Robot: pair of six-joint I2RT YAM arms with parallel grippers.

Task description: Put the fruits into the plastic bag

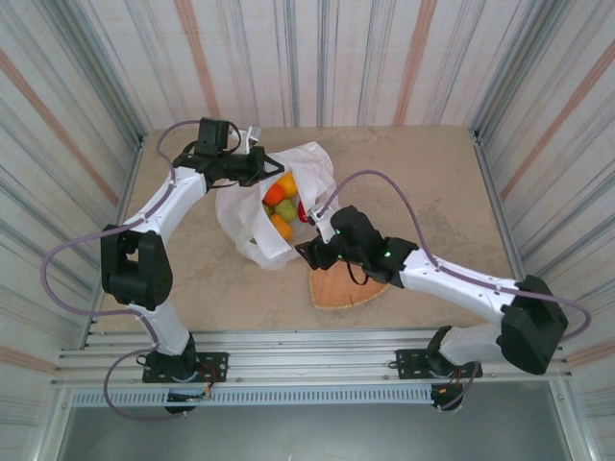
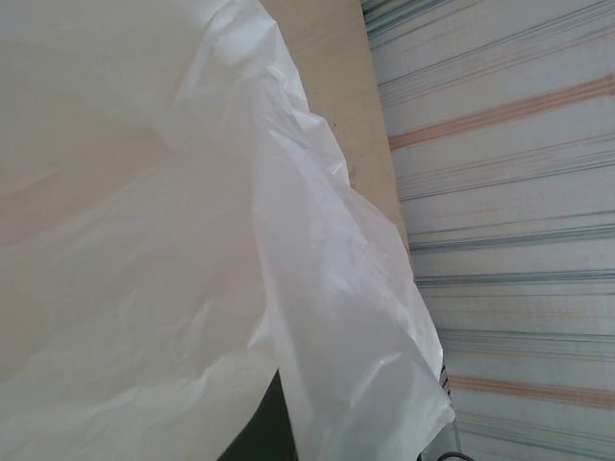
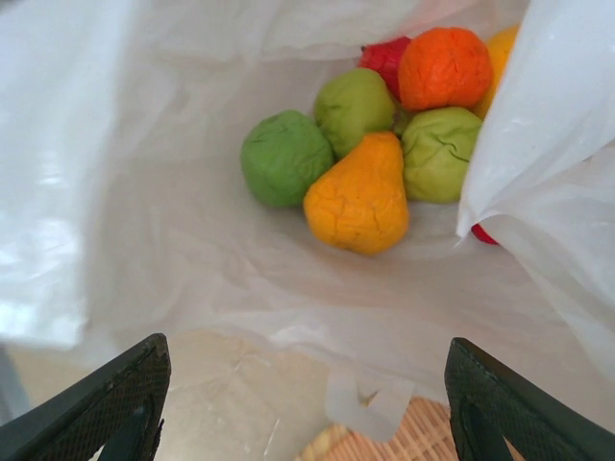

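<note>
Seven fruits [image 3: 360, 197] at least lie heaped together inside the plastic bag [image 1: 245, 226]: three green, a couple of orange ones, a yellower one behind a fold, a red one at the back and a small red one half hidden under the plastic. The bag lies on the table [image 1: 432, 192] toward the far edge, left of its middle, with its mouth facing the near edge.

On the left arm [image 1: 178, 197] the jaws are closed on the bag's far rim and hold the mouth up and open. On the right arm [image 1: 452, 279] the jaws stand wide apart at the bag's mouth with nothing between them, just beyond the woven tray [image 1: 336, 293], which sits by the near edge.

No loose fruit lies on the bare table or on the uncovered part of the tray, so the loading looks done or very nearly so. The right arm hides some of the tray, so I cannot rule out a last piece there.
</note>
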